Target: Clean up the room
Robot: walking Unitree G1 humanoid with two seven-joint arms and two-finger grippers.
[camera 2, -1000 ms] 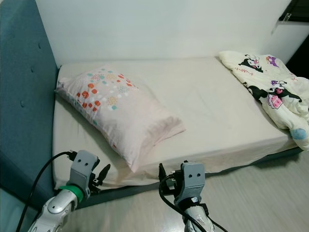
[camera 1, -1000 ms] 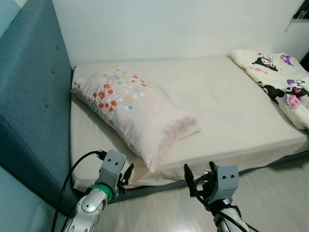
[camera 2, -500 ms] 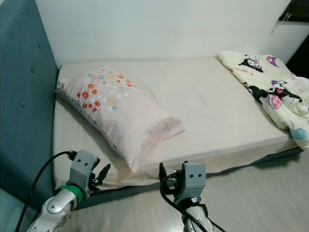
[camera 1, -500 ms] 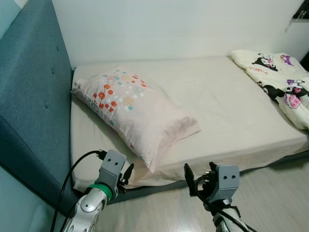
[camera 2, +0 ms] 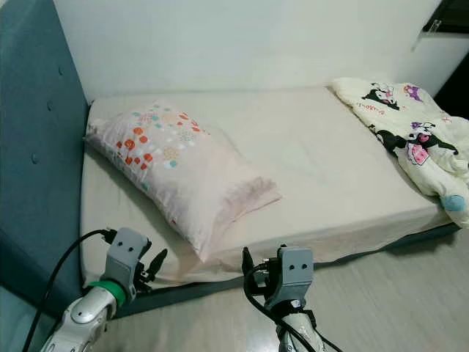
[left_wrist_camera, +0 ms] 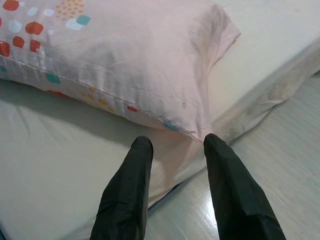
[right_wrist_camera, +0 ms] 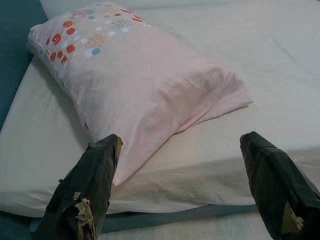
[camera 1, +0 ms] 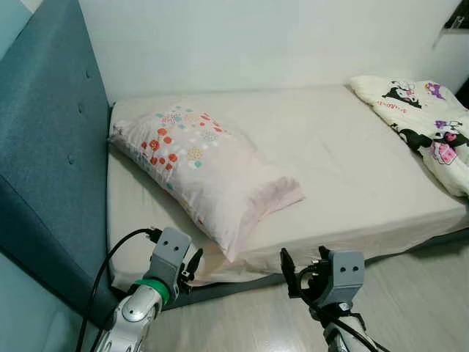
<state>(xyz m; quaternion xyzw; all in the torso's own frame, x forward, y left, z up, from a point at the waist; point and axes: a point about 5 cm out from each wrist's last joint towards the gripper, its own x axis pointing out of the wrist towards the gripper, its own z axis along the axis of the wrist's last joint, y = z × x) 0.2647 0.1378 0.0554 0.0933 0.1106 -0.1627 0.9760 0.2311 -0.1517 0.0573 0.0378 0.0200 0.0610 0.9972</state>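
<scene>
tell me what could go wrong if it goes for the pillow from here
The pillow lies askew, one corner poking over the mattress edge; a pull there might drag it onto the floor.

The left end effector hovers open right at that corner, above the loose sheet, so closing could pinch sheet along with pillow.

The right end effector is wide open, apart from the pillow; a one-sided grab may let the soft pillow sag and slip.

No words, brand names or numbers can be read. The cartoon-print blanket [camera 1: 429, 125] at the far right of the bed carries small dark lettering beside its black-and-white figures, too small to make out. The pillow [camera 1: 201, 165] bears coloured patches, no writing.
</scene>
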